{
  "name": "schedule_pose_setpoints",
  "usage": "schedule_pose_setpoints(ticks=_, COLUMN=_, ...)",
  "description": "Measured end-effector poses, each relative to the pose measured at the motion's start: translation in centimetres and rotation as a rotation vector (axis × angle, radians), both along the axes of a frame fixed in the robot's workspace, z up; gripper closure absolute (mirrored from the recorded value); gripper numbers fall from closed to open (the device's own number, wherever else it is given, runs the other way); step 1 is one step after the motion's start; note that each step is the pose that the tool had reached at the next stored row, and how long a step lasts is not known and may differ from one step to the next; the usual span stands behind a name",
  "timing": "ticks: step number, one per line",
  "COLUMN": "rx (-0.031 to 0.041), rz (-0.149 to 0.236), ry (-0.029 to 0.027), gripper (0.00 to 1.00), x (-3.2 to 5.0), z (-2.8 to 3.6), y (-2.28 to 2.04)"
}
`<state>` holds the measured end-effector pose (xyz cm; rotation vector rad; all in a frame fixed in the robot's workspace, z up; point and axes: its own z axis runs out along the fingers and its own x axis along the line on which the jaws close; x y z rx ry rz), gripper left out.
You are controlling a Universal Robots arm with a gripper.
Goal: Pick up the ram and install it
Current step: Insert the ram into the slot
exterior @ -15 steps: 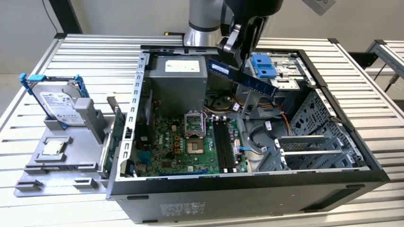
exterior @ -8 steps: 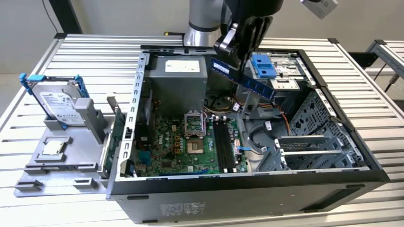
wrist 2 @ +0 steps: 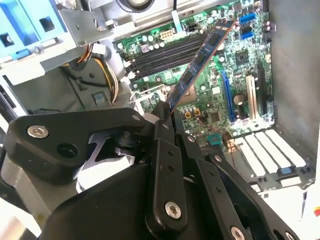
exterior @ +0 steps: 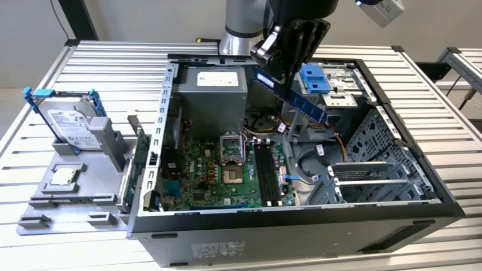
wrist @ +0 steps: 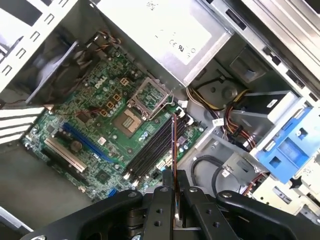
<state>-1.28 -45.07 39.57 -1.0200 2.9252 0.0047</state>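
Note:
The ram [exterior: 292, 97] is a long dark blue stick held slanted in the air above the open computer case [exterior: 301, 226]. My gripper [exterior: 276, 70] is shut on it near the middle, over the back of the case. In the second wrist view the ram [wrist 2: 200, 57] sticks out from the fingertips [wrist 2: 161, 116] toward the green motherboard [wrist 2: 235, 65]. The first wrist view shows the ram [wrist: 174, 150] edge-on, at a clear slant to the black memory slots [wrist: 152, 150] below it and well apart from them. The slots [exterior: 265, 166] lie right of the processor socket [exterior: 230, 169].
A grey power supply [exterior: 214, 87] and a blue drive bracket [exterior: 315, 78] sit at the back of the case. A metal drive cage [exterior: 384, 152] fills its right side. Left of the case stand a hard drive in a blue caddy [exterior: 71, 121] and a grey fixture [exterior: 64, 186].

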Motion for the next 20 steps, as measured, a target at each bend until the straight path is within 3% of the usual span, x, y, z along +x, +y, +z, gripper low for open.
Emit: schedule_pose_setpoints(ticks=20, rx=0.0, rz=-0.285, ry=0.0, gripper=1.0, x=0.0, z=0.0, y=0.0)
